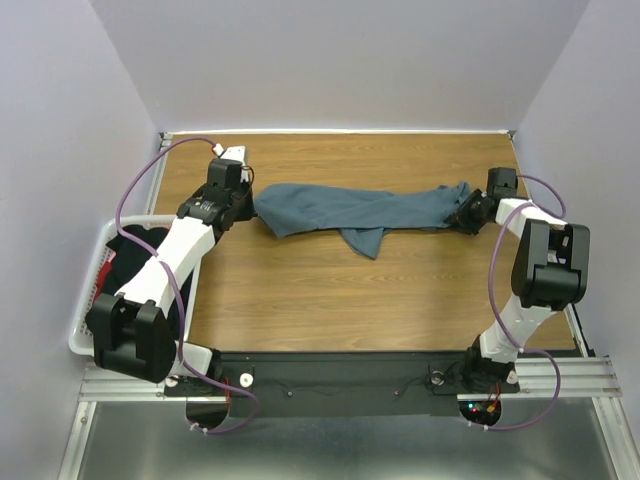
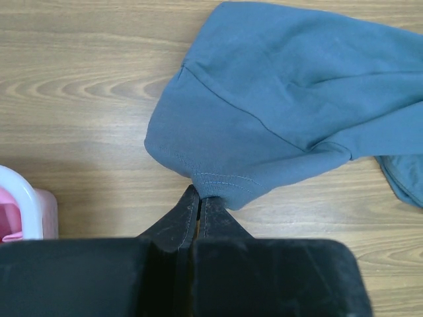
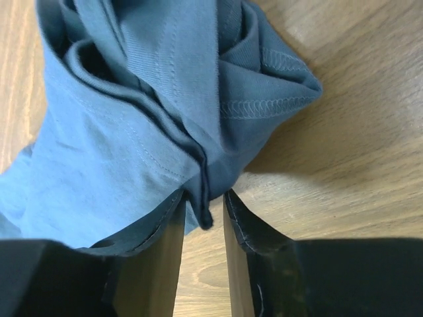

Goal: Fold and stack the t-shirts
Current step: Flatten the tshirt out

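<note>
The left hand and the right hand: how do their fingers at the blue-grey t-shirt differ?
The left hand is pinched nearly shut on a thin hemmed edge of the blue-grey t-shirt; the right hand stands wider, partly open around a loose folded edge. The left hand holds the cloth's left end, the right hand is at its right end without holding it. Only the left grips the t-shirt, which stretches between them over the wooden table.

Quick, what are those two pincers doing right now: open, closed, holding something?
Left pincer: closed, pinching a hem of the blue-grey t-shirt.
Right pincer: partly open around a loose fold of the same t-shirt.
</note>
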